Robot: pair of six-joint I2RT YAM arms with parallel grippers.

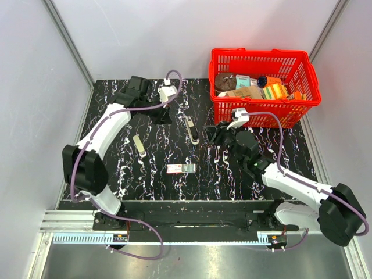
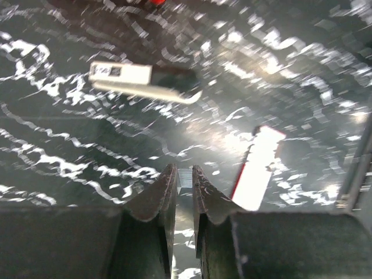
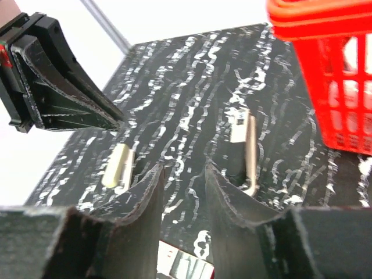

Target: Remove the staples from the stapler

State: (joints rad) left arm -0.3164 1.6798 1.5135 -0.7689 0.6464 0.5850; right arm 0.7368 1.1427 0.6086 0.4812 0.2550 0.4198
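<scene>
Top external: stapler [image 1: 191, 129] well apart from table [image 1: 151, 181] edges (basket [image 1: 264, 52] near)

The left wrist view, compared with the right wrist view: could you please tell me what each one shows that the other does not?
Only the left wrist view shows the red-and-white box in full. Only the right wrist view shows the red basket, the beige piece and the right end effector, standing open. Both show the stapler lying on the black marbled table, and the left end effector, closed; a red-and-white sliver at the right wrist view's bottom edge may be that box.
</scene>
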